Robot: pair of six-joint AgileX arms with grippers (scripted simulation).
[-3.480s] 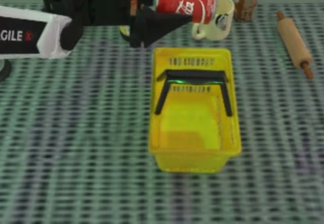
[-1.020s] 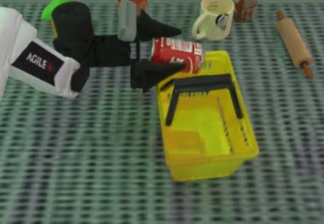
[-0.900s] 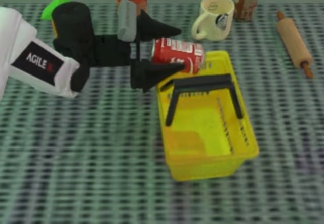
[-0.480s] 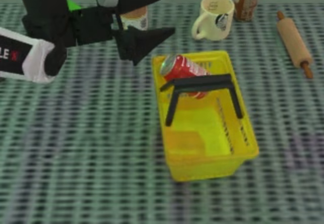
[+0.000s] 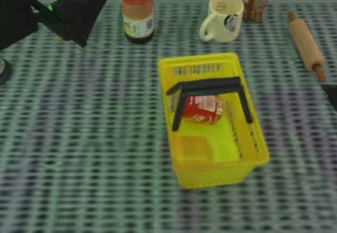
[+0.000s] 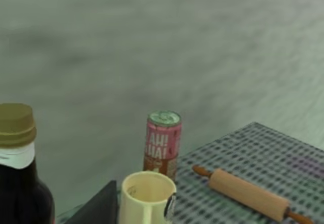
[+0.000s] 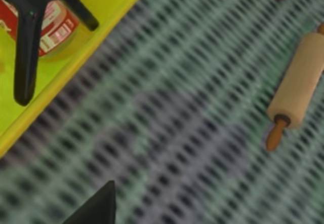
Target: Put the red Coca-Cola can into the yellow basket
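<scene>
can (image 5: 202,109): on its side inside basket (image 5: 255,141), under the handles
left gripper (image 5: 79,3): far-left, spread wide, empty
right gripper (image 5: 330,93): right edge, opening cannot be told

Table (image 5: 95,154) covered by green-and-grey woven check cloth, running edge to edge (pale purplish patches in places). Beyond its far edge: plain grey-green backdrop (image 6: 167,46), featureless. Lighting even.
</scene>
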